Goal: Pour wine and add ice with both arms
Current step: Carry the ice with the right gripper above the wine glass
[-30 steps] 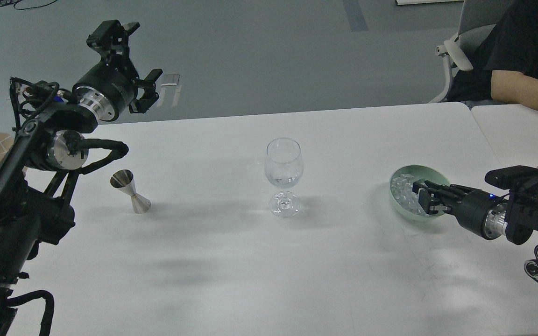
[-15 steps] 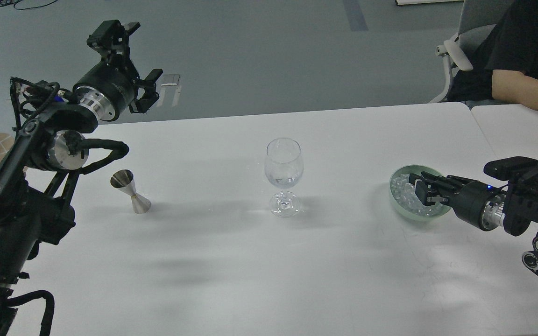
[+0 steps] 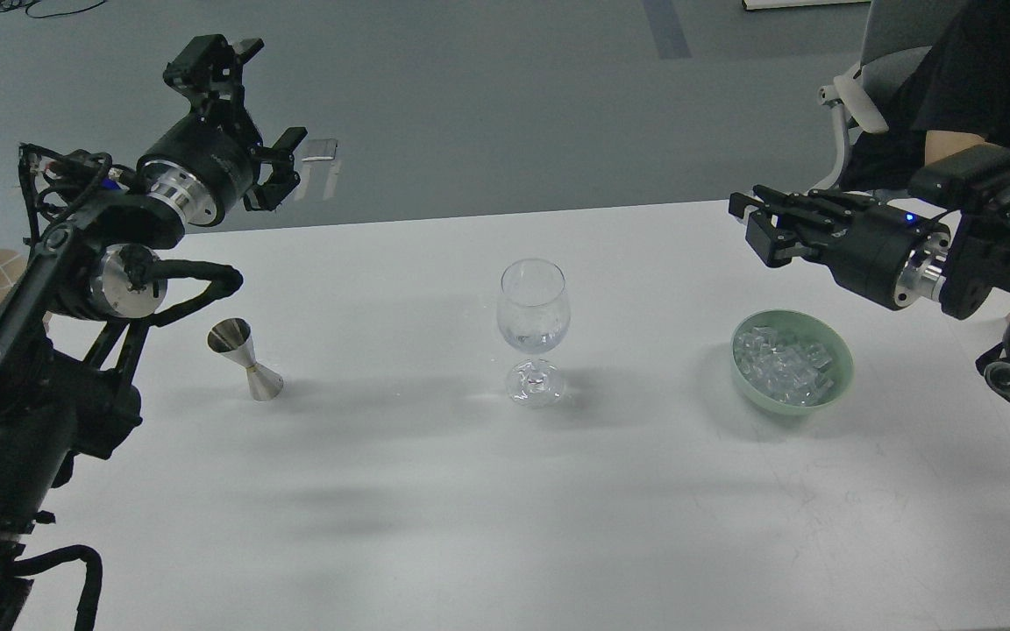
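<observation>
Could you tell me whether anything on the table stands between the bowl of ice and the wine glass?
Nothing visible does: only bare table lies between the ice in its green bowl and the wine glass.

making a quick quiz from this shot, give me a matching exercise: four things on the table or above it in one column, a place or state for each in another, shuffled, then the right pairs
Things:
1. wine glass
2. jigger
3. green bowl
4. right tool

Places or states:
A. holds a heap of clear ice cubes
B. raised in the air above and behind the bowl
C. upright at the table's middle, a little clear liquid inside
D. stands on the table's left side, near the left arm

Pairs: 1-C, 2-D, 3-A, 4-B
</observation>
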You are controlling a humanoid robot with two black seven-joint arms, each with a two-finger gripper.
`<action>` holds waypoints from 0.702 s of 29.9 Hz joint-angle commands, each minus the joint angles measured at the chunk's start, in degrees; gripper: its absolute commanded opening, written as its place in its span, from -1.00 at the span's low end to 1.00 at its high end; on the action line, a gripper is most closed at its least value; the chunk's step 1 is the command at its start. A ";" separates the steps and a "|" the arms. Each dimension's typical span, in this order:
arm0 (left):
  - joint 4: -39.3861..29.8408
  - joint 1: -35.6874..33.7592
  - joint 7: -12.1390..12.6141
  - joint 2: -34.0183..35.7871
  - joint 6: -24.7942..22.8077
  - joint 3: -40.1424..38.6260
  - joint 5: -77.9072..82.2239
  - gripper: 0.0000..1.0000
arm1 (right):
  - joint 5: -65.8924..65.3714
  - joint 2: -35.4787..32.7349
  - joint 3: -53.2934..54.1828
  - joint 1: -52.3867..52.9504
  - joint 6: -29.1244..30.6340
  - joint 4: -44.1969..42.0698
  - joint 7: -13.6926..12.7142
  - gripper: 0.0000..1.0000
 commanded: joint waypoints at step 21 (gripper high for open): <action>0.01 0.19 -0.05 -0.09 0.03 0.08 -0.08 0.96 | 4.43 14.02 -21.43 22.96 6.63 -0.68 -0.33 -1.00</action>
